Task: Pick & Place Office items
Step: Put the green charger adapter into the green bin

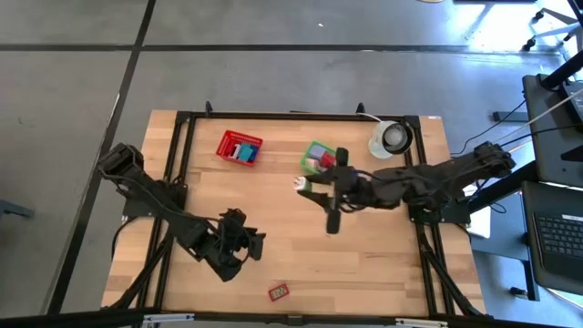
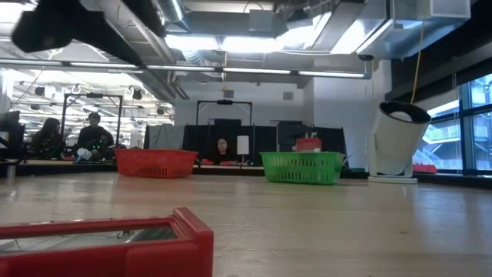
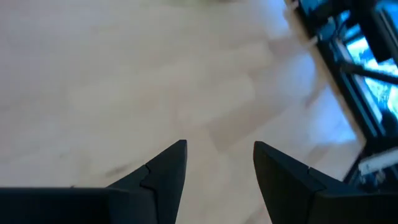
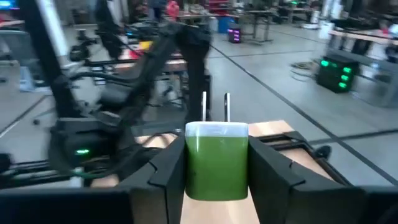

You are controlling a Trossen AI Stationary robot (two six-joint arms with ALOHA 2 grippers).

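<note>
I'm carrying a green item (image 4: 217, 160) in the right gripper's (image 4: 217, 186) closed jaws; next, release over the green basket (image 1: 317, 157), left gripper (image 3: 217, 168) open, idle.

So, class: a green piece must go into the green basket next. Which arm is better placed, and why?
The right. Its gripper is shut on the green piece and hovers just beside the green basket. The left gripper is open, empty, and raised over bare table near the front.
</note>
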